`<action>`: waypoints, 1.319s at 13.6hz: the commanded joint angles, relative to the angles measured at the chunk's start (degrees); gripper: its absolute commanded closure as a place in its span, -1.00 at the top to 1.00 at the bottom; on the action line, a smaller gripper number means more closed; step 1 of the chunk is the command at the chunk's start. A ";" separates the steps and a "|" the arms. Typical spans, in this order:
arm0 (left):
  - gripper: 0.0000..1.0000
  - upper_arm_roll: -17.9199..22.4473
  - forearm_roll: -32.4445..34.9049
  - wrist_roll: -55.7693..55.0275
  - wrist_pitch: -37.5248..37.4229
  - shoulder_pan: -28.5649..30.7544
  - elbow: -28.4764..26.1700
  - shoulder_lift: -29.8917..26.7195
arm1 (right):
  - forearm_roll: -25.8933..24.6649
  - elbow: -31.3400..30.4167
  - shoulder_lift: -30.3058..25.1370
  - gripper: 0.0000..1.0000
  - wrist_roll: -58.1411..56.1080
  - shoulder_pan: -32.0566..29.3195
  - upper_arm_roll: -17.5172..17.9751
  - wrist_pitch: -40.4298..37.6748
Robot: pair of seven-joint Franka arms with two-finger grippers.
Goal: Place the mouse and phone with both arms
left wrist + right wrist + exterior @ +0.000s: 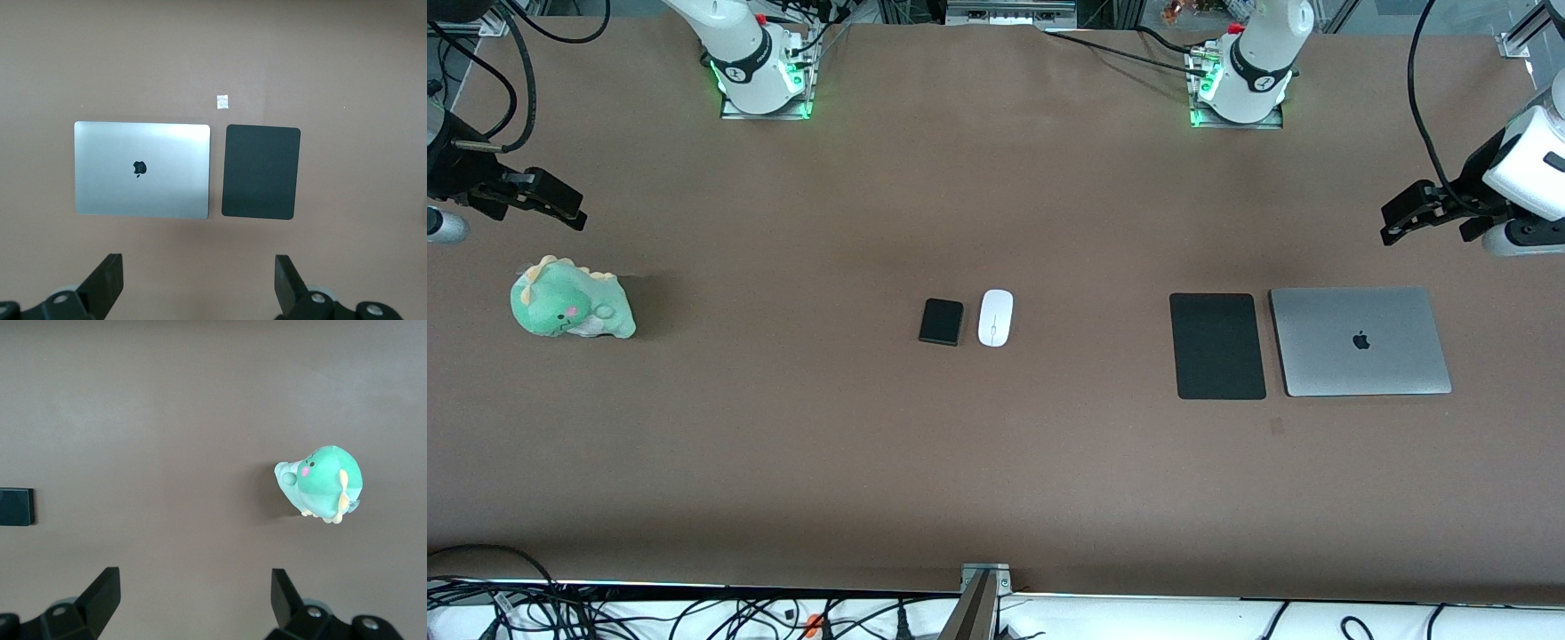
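— What do you have around the work area?
— A wide brown table [996,462] under even light. Along its edge nearest the front camera, you see a tangle of black cables [694,613] on a white surface and a metal bracket [984,578].

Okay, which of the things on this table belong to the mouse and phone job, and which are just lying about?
Part of the job:
white mouse
black phone, beside the mouse at mid-table

Just lying about:
green dinosaur plush, toward the right arm's end
closed grey laptop, toward the left arm's end
black mat, beside the laptop
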 commanded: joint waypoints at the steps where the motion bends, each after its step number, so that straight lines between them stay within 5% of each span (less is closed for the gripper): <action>1: 1.00 -0.28 -0.92 1.01 -1.27 0.18 -0.27 -0.93 | 0.79 -1.44 -1.81 1.00 0.05 0.13 -0.05 -0.29; 18: 1.00 -1.95 -2.05 1.28 -1.36 -1.14 1.04 -0.06 | 0.79 -1.53 -1.63 1.00 0.05 0.04 -0.05 -3.28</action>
